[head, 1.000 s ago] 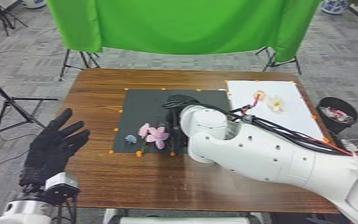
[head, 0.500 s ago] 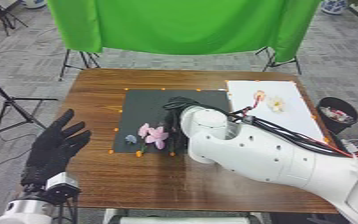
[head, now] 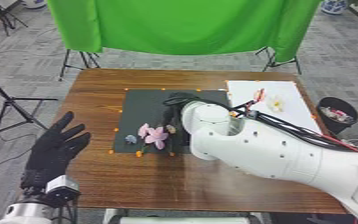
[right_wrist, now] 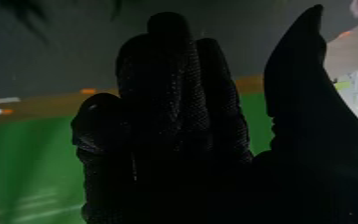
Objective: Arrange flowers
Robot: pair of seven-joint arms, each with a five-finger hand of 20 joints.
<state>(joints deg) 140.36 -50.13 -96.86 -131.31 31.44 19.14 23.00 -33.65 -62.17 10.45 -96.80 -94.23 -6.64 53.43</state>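
Observation:
My right hand [head: 174, 115] is over the black mat [head: 144, 107], just beyond the pink flowers [head: 157, 135]. In the right wrist view, that hand [right_wrist: 180, 115] is part open, fingers bunched together and partly curled, with nothing held. Beside the pink blooms lie a small grey-blue flower [head: 131, 139] and a small brownish piece [head: 170, 129] close to my right hand. A pale yellow-white flower [head: 275, 104] lies on the white sheet [head: 291, 117], near a red-orange flower [head: 259, 94] partly behind the arm's cables. My left hand [head: 53, 152] is open at the table's left edge.
The brown wooden table [head: 113, 185] carries orange markers around both sheets. A dark bin [head: 337, 112] with pinkish contents stands off the right edge. A green cloth [head: 184, 27] hangs behind the table. My right forearm and its cables cross the table's right half.
My right arm and its cables have shifted slightly, and the cables now cover more of the red-orange flower. The brownish piece beside the pink flowers has come into sight. My left hand has hardly moved.

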